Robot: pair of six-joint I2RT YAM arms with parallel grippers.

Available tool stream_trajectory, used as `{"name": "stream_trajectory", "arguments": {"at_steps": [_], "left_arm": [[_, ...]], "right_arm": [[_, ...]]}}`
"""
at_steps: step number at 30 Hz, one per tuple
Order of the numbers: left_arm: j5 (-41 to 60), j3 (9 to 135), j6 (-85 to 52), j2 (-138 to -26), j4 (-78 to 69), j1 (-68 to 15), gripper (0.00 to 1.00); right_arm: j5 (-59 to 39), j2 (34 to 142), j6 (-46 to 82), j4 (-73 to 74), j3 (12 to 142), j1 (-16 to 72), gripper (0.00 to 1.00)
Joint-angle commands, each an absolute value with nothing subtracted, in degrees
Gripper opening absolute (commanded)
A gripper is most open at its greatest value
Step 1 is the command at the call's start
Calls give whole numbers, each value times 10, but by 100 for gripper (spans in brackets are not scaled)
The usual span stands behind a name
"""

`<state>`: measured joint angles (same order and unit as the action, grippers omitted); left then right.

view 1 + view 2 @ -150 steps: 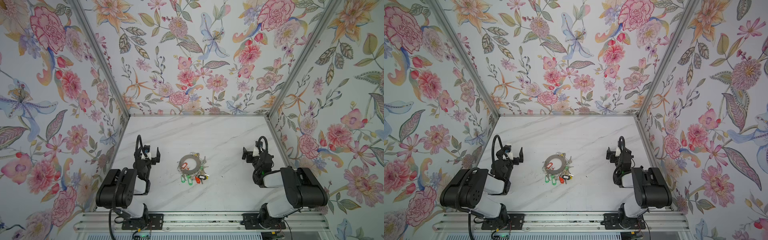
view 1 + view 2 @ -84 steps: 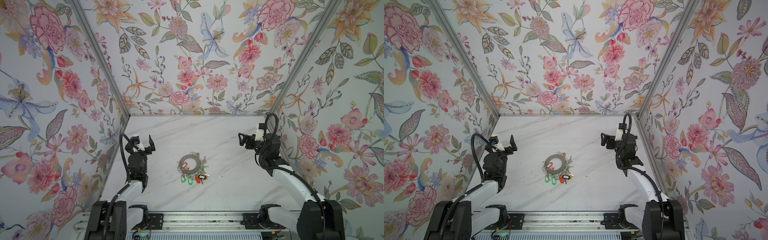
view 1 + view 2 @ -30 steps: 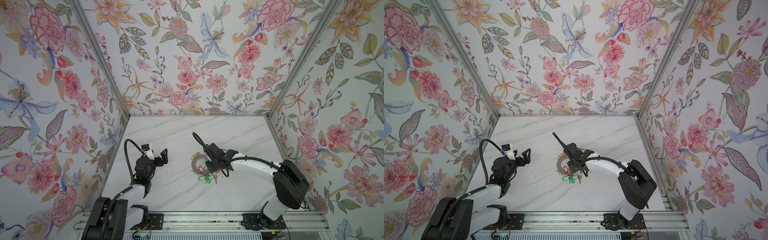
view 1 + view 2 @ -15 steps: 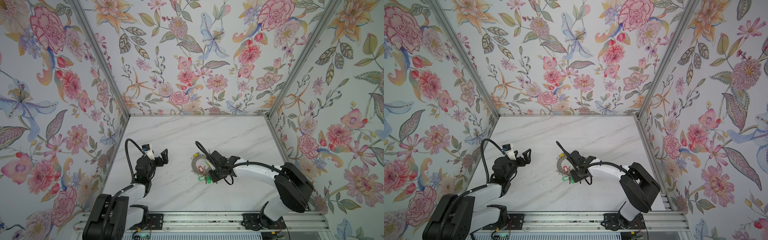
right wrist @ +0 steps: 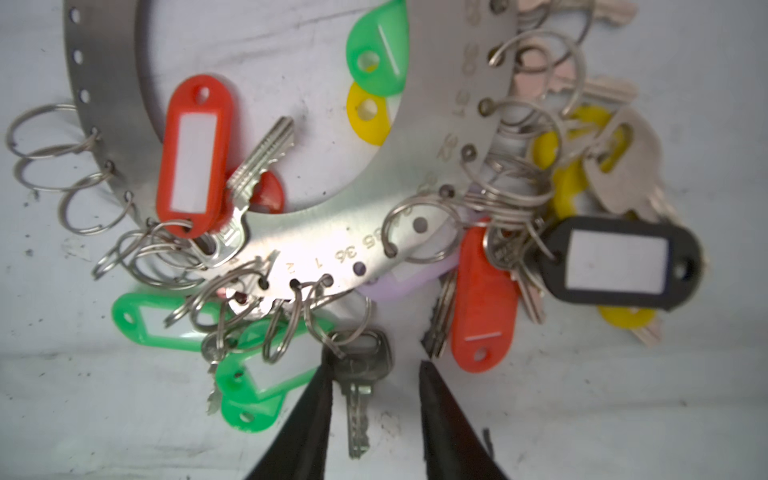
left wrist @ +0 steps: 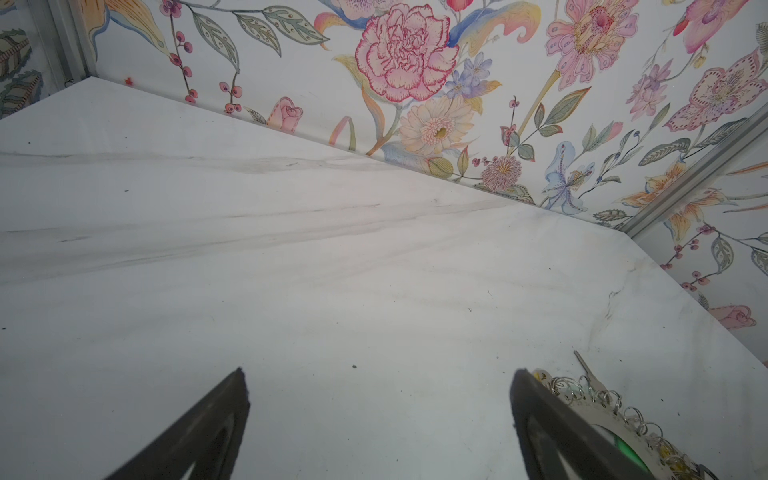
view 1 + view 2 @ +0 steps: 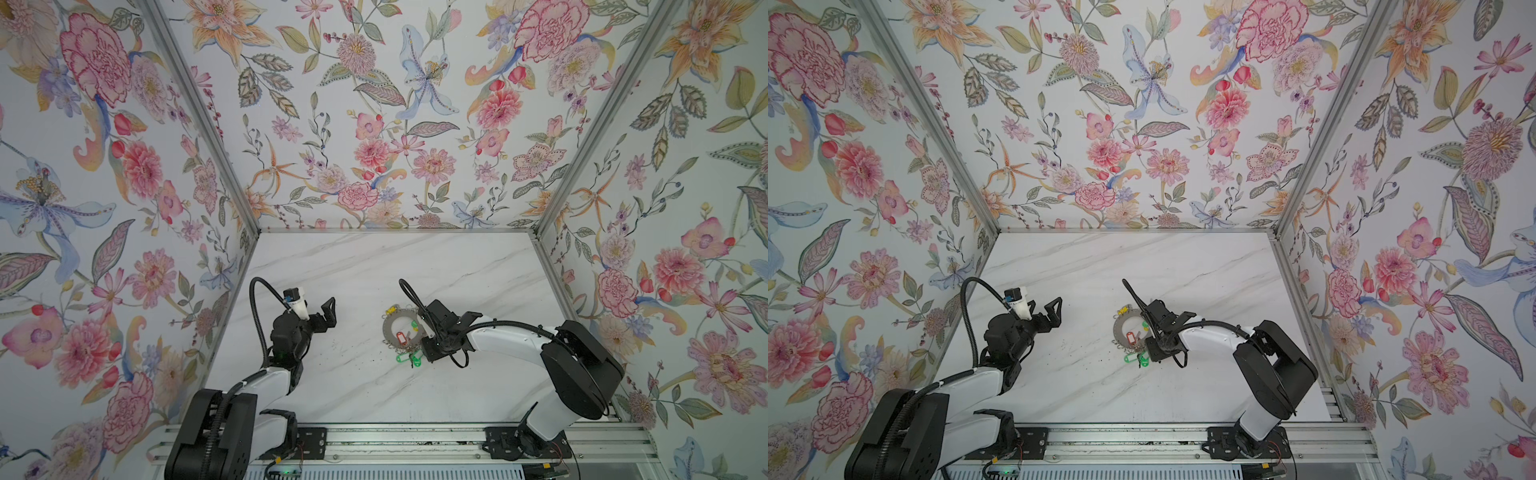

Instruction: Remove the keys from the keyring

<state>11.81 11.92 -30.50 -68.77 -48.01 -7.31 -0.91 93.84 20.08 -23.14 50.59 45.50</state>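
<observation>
The keyring (image 7: pixel 387 329) (image 7: pixel 1119 329), a flat grey metal disc with a wide hole, lies on the marble table in both top views. The keys hang from small rings along its rim, with red (image 5: pixel 191 153), green (image 5: pixel 257 386), black (image 5: pixel 619 262) and yellow tags. My right gripper (image 5: pixel 376 363) (image 7: pixel 422 354) is low at the disc's near edge. It is closing, its jaws straddling a silver key (image 5: pixel 358 386); one finger touches the key's head, the other stands apart. My left gripper (image 7: pixel 326 318) (image 6: pixel 378 374) hovers wide open and empty to the left of the keyring (image 6: pixel 598 409).
Floral walls enclose the table on three sides. An aluminium rail (image 7: pixel 399 440) with both arm bases runs along the front edge. Dark specks (image 7: pixel 361 357) lie on the marble by the green tags.
My right gripper came down and reached inward to the keyring; my left shifted a little at the same height. In the last second my right gripper's jaws narrowed around the silver key; the left gripper barely moved.
</observation>
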Motion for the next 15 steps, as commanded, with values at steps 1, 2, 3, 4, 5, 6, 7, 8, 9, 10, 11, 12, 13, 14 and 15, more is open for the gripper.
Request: {"name": "stream_trajectory", "arguments": {"at_steps": [1,2,3,4,5,6,7,8,9,10,11,12,13,14,15], "left_arm": [[123,129,-308,-679,-490,-76,99],[123,129,-308,-681,-490,-76,99],[122,130,-308,-681,-490,-76,99],[122,129,-308,-681,-490,-76,99],[123,130,-308,-682,-490,-76,99],[123,130,-308,-681,-490,-76,99],[124,130,-308,-681,-490,-76,99],[123,130,-308,-681,-490,-76,99],[123,130,-308,-682,-490,-76,99],[124,130,-308,-682,-490,-76,99],[125,131,-308,-682,-490,-76,99],[127,131,-309,-682,-491,-76,99],[129,131,-310,-683,-492,-76,99],[129,130,-310,-683,-492,-76,99],[128,130,-310,-683,-492,-76,99]], "right_arm": [[-4,959,202,-246,504,458,27],[1,958,198,-252,503,456,27],[15,955,194,-260,501,456,27],[29,953,189,-271,500,456,27],[42,950,183,-283,497,454,27],[51,945,179,-293,492,451,27],[58,939,178,-298,487,448,27],[61,930,176,-303,481,443,27],[63,921,173,-306,476,436,28],[66,914,170,-308,473,431,28],[72,906,166,-312,474,427,28],[75,902,161,-316,478,426,28],[75,898,159,-321,483,427,28],[70,895,156,-324,491,426,28],[64,893,153,-326,498,428,29]]}}
